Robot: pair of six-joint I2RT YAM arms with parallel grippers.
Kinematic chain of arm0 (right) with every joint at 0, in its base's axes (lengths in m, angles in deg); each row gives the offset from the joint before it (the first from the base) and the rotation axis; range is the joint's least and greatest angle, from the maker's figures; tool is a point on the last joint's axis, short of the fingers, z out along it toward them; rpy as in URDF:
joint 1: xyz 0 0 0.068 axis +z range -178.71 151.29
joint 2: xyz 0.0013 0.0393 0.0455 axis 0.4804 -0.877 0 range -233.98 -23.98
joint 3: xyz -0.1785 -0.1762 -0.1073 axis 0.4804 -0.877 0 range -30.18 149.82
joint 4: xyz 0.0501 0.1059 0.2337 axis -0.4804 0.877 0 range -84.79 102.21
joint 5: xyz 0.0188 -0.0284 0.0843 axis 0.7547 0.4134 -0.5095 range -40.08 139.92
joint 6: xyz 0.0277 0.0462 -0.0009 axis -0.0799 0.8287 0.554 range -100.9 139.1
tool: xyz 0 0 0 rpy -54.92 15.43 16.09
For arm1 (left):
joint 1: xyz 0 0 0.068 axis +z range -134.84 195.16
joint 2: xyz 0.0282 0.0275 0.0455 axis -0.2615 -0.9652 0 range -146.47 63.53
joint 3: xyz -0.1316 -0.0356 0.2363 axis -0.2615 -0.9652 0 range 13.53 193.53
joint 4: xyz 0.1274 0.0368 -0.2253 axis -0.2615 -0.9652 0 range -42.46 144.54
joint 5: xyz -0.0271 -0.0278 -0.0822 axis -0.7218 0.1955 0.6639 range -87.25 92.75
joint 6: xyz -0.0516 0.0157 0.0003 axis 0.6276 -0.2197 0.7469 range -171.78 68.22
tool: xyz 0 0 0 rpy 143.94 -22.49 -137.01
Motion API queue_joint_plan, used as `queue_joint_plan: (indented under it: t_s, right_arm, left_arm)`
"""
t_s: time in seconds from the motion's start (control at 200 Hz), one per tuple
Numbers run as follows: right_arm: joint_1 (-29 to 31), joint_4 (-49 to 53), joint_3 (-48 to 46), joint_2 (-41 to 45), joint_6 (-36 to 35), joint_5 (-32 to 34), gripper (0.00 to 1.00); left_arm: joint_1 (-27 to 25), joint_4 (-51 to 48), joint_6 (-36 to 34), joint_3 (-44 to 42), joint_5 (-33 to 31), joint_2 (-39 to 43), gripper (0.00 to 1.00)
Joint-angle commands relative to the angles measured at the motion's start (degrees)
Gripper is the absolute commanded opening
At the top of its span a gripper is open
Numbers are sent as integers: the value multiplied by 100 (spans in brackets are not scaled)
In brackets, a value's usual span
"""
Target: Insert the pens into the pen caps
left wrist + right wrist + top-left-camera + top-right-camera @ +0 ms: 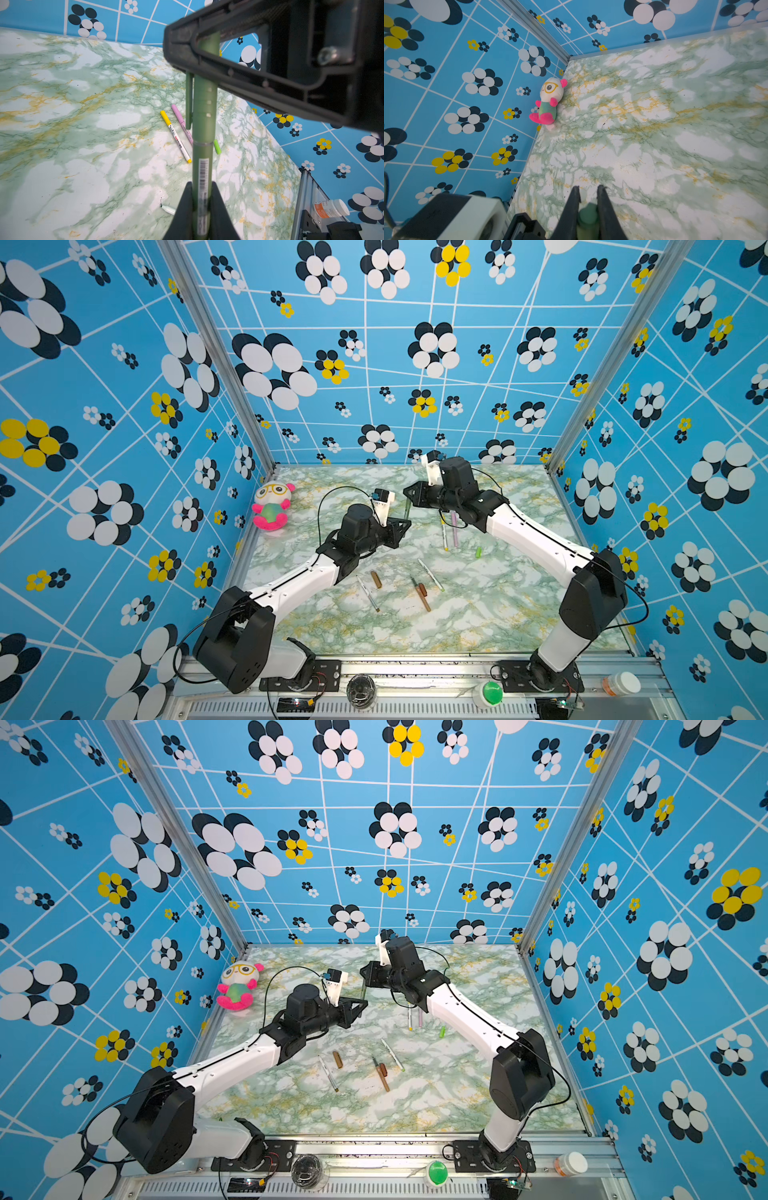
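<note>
dark green pen is held in the air over the back middle of the marbled table, seen in both top views. left gripper is pinched on its lower barrel and right gripper is met at its upper end. pink pen and yellow-capped pen are laid under the right arm, with lime green cap near them. brown cap, brown pen and two white pens are left loose nearer the front.

left wrist view: the barrel is clamped by pressed-together fingers. dark green cap is seen drawn over the tip. no bare tip is shown at the seam, so seating is judged nearly or fully done.

right wrist view: the cap end is flanked by both fingers. whether it is pinched or let go cannot be told.

step advice: cap and barrel should be kept on one axis and pushed only along the pen. the left pinch should be held firm so the barrel is not slid back. the cap should be released only once the seam is closed.
</note>
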Motion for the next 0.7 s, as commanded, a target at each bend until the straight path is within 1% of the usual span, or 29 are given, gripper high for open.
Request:
queue_joint_plan:
  t_s: [0.0, 0.12, 0.27, 0.485, 0.695]
  right_arm:
    - [-61, 793, 265, 89, -136, -350, 27]
    - [-64, 800, 317, 237, -261, -257, 36]
    - [-65, 768, 171, 367, -313, -242, 42]
    - [27, 645, -69, 360, -348, -520, 43]
    - [204, 600, -277, 386, -433, -518, 44]
  left_arm:
    - [143, 472, 402, -235, -194, 176, 0]
    - [133, 311, 401, -303, -33, 231, 0]
    - [134, 122, 341, -306, 49, 356, 0]
    - [132, 96, 409, -245, 65, 388, 0]
    - [125, 96, 512, -178, 14, 379, 0]
